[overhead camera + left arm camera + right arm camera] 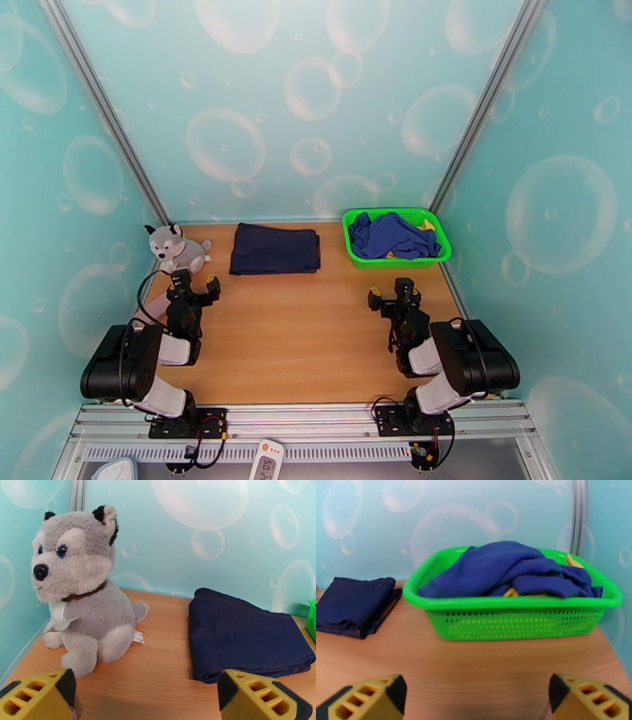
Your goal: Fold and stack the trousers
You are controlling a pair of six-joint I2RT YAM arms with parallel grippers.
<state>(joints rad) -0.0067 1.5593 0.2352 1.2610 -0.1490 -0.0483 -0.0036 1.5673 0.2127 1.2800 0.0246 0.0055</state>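
We find the trousers [275, 249] folded flat (beside a plush dog [175, 246]) — left gripper [196, 281] and right gripper [395, 290] both gape wide, empty.

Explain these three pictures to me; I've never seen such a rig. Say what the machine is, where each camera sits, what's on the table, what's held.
Two robot arms are bolted at the near edge of a wooden table. The wide picture looks down from above and behind them; the other two come from wrist cameras, yellow fingertips at the bottom. On it lie folded dark navy trousers, a plush husky and a green basket holding a blue garment. The left gripper and right gripper both stand open, holding nothing.
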